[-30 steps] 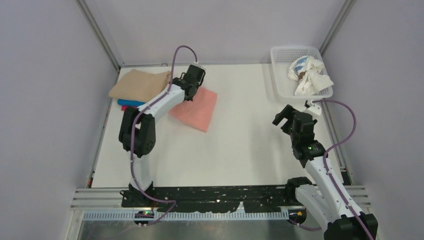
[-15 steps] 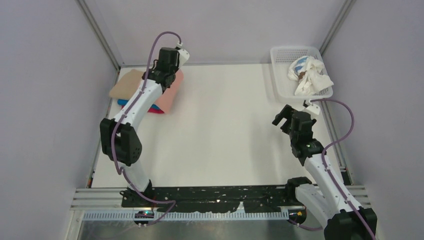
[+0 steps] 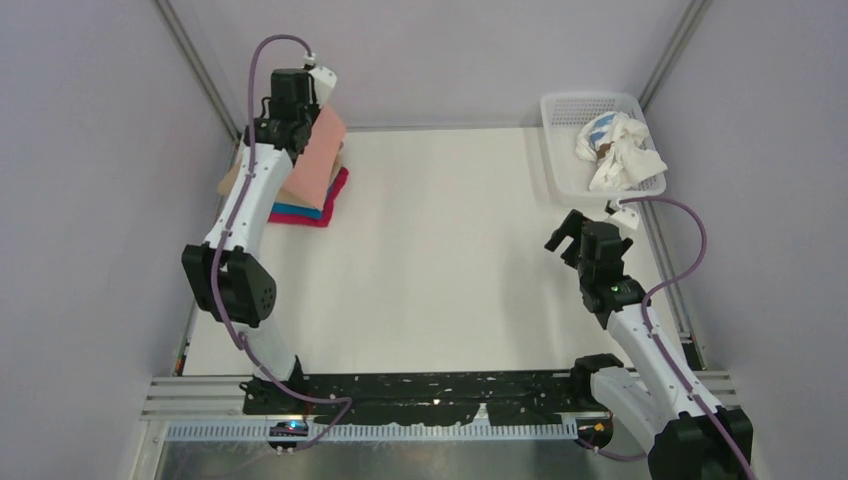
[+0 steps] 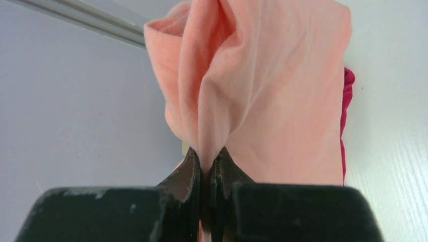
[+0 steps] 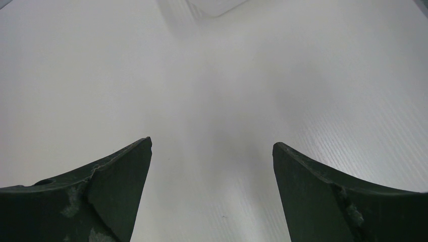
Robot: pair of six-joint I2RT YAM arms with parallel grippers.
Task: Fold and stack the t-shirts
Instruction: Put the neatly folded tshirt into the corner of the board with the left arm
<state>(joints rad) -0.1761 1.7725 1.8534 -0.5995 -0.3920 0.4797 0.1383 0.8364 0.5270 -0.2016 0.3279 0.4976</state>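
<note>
My left gripper (image 3: pixel 285 118) is shut on the folded salmon-pink t-shirt (image 3: pixel 314 158) and holds its far edge up over the pile at the back left, so the cloth hangs down onto it. In the left wrist view the pink cloth (image 4: pixel 262 96) is pinched between the jaws of my left gripper (image 4: pixel 208 157). Below it lie the tan shirt (image 3: pixel 231 180), the bright blue shirt (image 3: pixel 297 211) and the magenta shirt (image 3: pixel 331 200), whose edge shows in the left wrist view (image 4: pixel 346 101). My right gripper (image 3: pixel 568 228) is open and empty over bare table (image 5: pixel 212 146).
A white mesh basket (image 3: pixel 566 170) with crumpled white and blue cloth (image 3: pixel 615 148) stands at the back right. Grey walls and metal frame posts close in the table at the back and sides. The left arm stretches along the table's left side.
My left gripper has carried the salmon-pink shirt from the table's middle-left back and left, over the folded pile, and lifted it. The right arm has stayed put.
</note>
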